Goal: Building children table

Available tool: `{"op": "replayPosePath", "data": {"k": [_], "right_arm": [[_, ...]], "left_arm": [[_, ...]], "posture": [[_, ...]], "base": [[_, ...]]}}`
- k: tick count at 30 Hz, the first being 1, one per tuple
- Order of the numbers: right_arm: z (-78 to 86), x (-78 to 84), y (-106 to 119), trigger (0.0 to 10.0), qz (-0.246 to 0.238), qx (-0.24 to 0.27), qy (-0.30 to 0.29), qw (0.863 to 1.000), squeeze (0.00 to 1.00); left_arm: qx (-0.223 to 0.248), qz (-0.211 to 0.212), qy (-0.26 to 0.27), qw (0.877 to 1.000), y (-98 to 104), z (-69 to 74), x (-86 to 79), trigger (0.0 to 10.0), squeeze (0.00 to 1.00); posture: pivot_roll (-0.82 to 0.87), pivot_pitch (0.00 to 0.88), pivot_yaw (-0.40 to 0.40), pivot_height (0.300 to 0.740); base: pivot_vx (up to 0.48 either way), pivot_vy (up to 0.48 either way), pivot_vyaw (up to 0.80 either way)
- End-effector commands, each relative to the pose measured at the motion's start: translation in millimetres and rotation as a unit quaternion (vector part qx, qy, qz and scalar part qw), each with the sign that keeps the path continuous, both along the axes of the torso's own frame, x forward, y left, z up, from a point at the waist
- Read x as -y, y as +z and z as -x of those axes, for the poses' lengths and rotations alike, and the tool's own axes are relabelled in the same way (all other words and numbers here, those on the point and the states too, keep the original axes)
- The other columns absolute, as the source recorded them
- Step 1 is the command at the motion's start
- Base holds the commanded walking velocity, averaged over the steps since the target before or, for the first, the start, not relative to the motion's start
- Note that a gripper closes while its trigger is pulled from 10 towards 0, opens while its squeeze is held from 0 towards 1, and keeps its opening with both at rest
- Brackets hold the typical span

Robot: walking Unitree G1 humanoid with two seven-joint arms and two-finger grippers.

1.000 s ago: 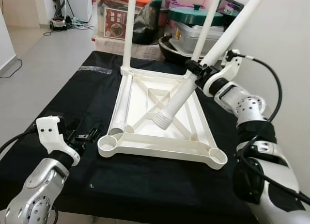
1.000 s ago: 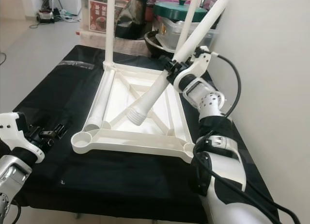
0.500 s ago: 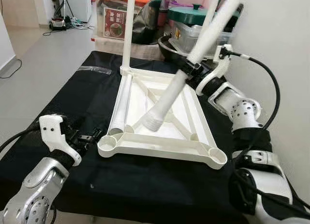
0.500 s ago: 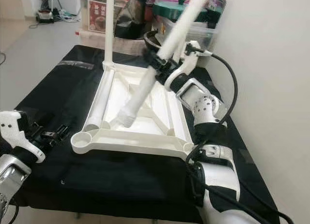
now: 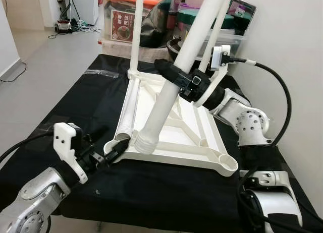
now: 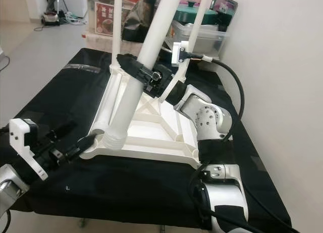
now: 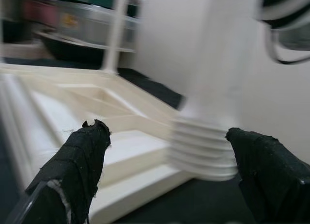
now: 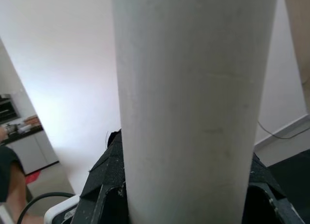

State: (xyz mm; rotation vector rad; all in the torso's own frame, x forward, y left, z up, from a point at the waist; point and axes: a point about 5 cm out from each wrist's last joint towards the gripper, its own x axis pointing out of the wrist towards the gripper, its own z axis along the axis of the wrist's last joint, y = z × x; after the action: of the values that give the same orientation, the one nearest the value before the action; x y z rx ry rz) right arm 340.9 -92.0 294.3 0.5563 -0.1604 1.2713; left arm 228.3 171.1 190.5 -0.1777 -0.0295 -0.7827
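A white table frame (image 5: 204, 137) lies upside down on the black cloth (image 5: 75, 102). Two white legs stand in its far corners, one at the far left (image 5: 137, 31) and one at the far right (image 5: 214, 39). A loose leg (image 5: 128, 107) lies along the frame's left side. My right gripper (image 5: 179, 80) is shut on another leg (image 5: 164, 99), held steeply tilted. Its ribbed end (image 5: 144, 142) hangs just right of the near-left corner socket (image 5: 117, 143). My left gripper (image 5: 113, 151) is open at that corner. In the left wrist view its fingers (image 7: 80, 161) straddle the ribbed end (image 7: 203, 151).
Storage boxes (image 5: 123, 18), a green-lidded pot (image 5: 194, 16) and a dark bowl stand behind the table. A white wall (image 5: 287, 41) runs close along the right side. Bare floor (image 5: 45, 61) lies to the left. The near-right socket (image 5: 227, 164) is unfilled.
My right gripper has swung the held leg left and more upright, bringing its ribbed end to the near-left corner. My left gripper has moved right to that corner.
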Motion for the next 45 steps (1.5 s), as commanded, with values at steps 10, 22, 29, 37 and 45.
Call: {"op": "replayPosePath", "data": {"k": [10,22,29,37,45], "right_arm": [[12.5,-26.3,5.6,0.0,-0.008,0.017,0.055,0.998,0.00],[36.4,-57.1,15.4,0.0,-0.025,0.040,0.118,0.992,0.00],[40.7,-61.2,16.0,0.0,-0.026,0.043,0.129,0.990,0.00],[42.4,-61.2,16.0,0.0,-0.026,0.042,0.128,0.990,0.00],[38.6,-61.6,14.8,8.6,-0.009,0.035,0.094,0.995,0.00]], "left_arm": [[0.002,-0.039,-0.112,0.993,4.4,1.3,15.8,10.0,0.00],[0.002,-0.072,-0.143,0.987,-0.3,-6.4,19.4,10.0,0.00],[0.000,-0.075,-0.146,0.986,-4.8,-5.1,20.3,0.0,0.00],[0.012,-0.066,-0.136,0.988,-2.3,-8.1,19.2,0.0,0.00],[0.023,-0.071,-0.131,0.989,-0.6,-8.7,18.4,0.0,0.00]], "posture": [[0.13,0.000,-0.142,0.740],[0.11,0.000,-0.137,0.740],[0.11,0.000,-0.143,0.740],[0.11,0.000,-0.144,0.740],[0.11,0.000,-0.146,0.740]], "base": [[0.000,0.000,0.00],[0.000,0.000,0.00],[0.000,0.000,0.00],[0.000,0.000,0.00],[0.000,0.000,0.00]]}}
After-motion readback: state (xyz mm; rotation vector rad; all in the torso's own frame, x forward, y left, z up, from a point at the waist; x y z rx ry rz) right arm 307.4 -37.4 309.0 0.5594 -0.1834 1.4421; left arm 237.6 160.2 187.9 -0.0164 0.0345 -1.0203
